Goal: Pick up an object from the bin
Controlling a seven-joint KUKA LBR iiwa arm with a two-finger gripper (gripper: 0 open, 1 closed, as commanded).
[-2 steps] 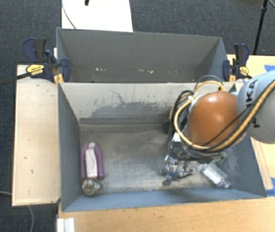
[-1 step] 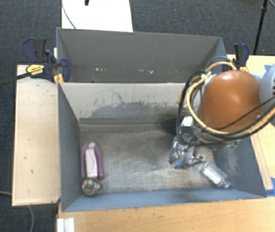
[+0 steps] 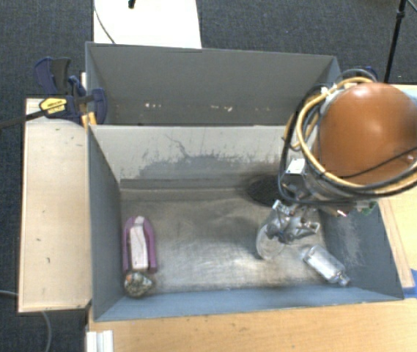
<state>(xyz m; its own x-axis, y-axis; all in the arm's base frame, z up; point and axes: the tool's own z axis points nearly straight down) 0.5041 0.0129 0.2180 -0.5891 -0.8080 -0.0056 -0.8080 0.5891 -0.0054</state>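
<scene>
My gripper (image 3: 289, 224) hangs low over the right half of the bin floor, under the arm's orange dome. Directly at its lower left lies a small clear, whitish rounded thing (image 3: 265, 246), touching or nearly touching the gripper; whether it is held is hidden. A short silver-grey cylinder (image 3: 325, 265) lies on the floor just to the gripper's lower right, apart from it.
A purple and pink packet (image 3: 139, 245) lies lengthwise near the bin's left wall. A small round mottled ball (image 3: 138, 284) sits at the packet's near end, in the front left corner. The arm reaches in over the right rim.
</scene>
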